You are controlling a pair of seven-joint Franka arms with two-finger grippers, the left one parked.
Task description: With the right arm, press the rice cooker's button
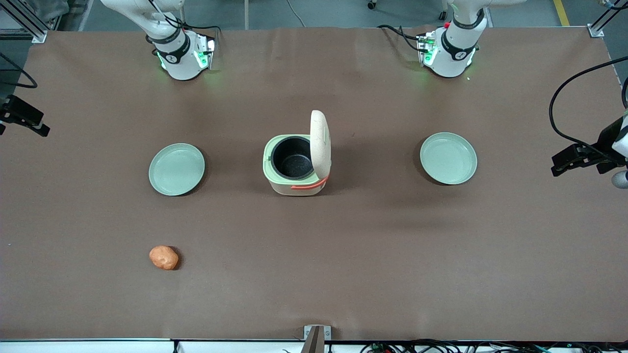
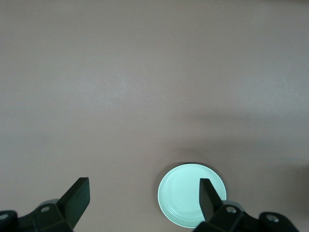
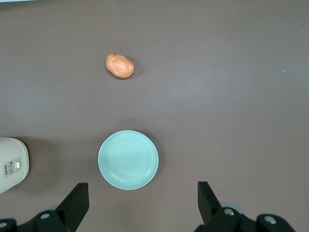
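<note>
- Currently the right arm (image 1: 171,44) shows its base and lowest links in the front view, rising out of the picture at the table's (image 1: 343,274) edge farthest from the front camera, and its gripper at the left edge of the picture; the rest of its pose cannot be seen there.
- The wrist camera looks straight down at the table from high up, so the gripper (image 3: 140,205) hangs well above the surface (no contact with anything).
- Fingers (image 3: 77,200) are spread wide apart, nothing between them; the brown table shows through the gap.
- Below the gripper, in the right wrist view, lies a pale-green plate (image 3: 128,159), bare, roughly under the space between the fingers.
- The rice cooker (image 1: 296,164) stands mid-table, between the two arms' ends, well apart from the gripper.
- Its lid (image 1: 320,143) stands upright, open; black inner pot (image 1: 293,158) visible, mint rim around it, coral handle (image 1: 309,185) on the side nearer the front camera.
- In the right wrist view only an edge of the cooker shows, cream body with a small button panel (image 3: 12,167) facing the working arm's end.
- An orange-brown potato (image 1: 164,257) lies nearer the front camera than the plate, well apart from it.
- A second pale-green plate (image 1: 448,158) lies toward the parked arm's end, level with the cooker.
</note>
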